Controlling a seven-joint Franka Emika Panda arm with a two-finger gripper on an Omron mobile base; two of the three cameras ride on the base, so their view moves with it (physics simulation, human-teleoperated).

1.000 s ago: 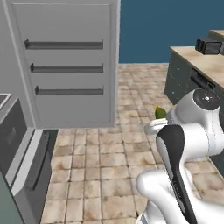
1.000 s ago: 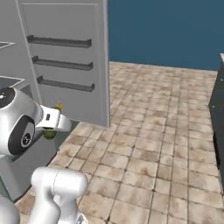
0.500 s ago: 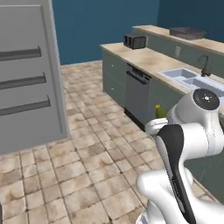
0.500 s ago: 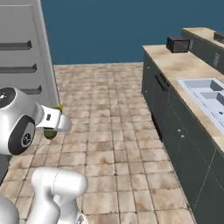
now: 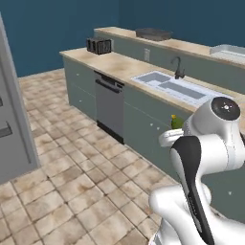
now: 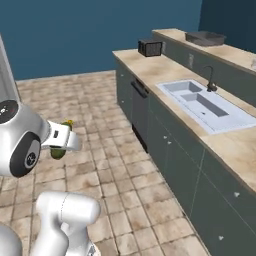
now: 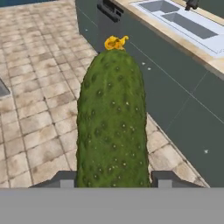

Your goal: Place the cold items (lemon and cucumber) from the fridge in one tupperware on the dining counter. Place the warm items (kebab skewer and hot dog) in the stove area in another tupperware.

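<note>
A bumpy green cucumber [image 7: 111, 118] with a yellow flower end stands upright between the two dark fingertips [image 7: 61, 179] of my gripper [image 7: 111, 180], which is shut on it. In the left base view the cucumber [image 5: 176, 122] pokes up just behind the white wrist, in front of the counter cabinets. From the right base view, the cucumber [image 6: 59, 151] hangs at the gripper [image 6: 61, 142], above the tiled floor and well left of the counter.
A long counter with a sink [image 5: 176, 89] [image 6: 205, 102] and a toaster [image 5: 99, 45] [image 6: 150, 48] runs along the right. A dishwasher [image 5: 110, 105] sits below it. A dark shallow container [image 5: 153, 33] rests on the raised back counter. The fridge door [image 5: 9, 119] is at the left; tiled floor lies between.
The whole picture has swung from the fridge to the sink counter, so the base has turned. The cucumber stays in the gripper in the same place relative to the arm.
</note>
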